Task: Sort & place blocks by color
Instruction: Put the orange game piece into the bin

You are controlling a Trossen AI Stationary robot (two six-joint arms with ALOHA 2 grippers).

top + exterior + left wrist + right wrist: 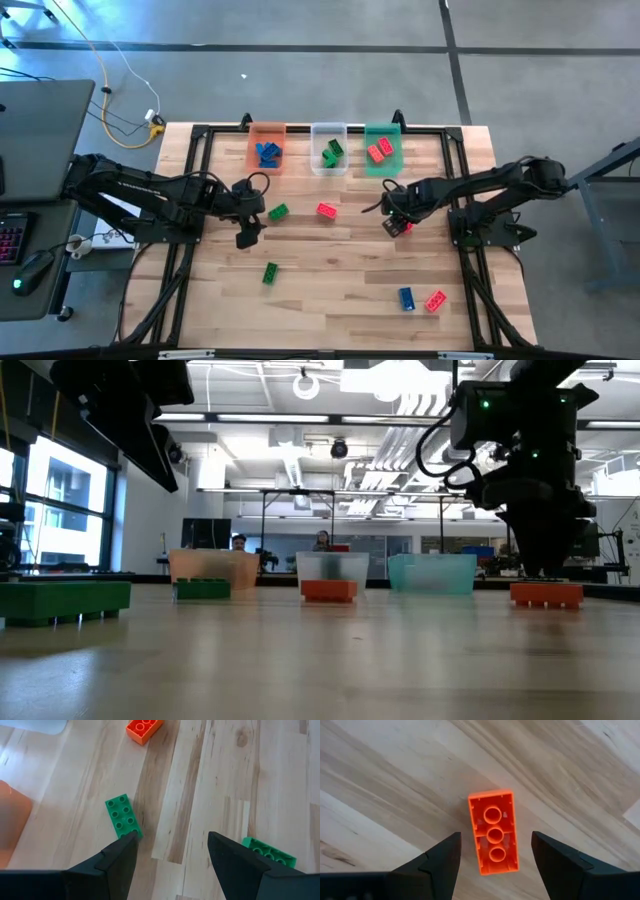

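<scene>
Small studded blocks lie loose on the wooden table. My right gripper (394, 221) (495, 839) is open and low over a red block (493, 832) (546, 594) that lies with its hollow underside up; its fingers stand on either side of the block without touching it. My left gripper (247, 230) (170, 842) is open above the table, beside a green block (123, 815) (278, 211). A second green block (268, 852) (270, 272) and a red block (144, 727) (327, 210) lie nearby. A blue block (406, 298) and another red one (435, 301) lie toward the near right.
Three bins stand in a row at the far edge: an orange bin (266, 147) with blue blocks, a clear bin (329, 148) with green blocks, and a green bin (383, 148) with red blocks. A black frame (190, 200) runs round the table. A desk (40, 150) stands to the left.
</scene>
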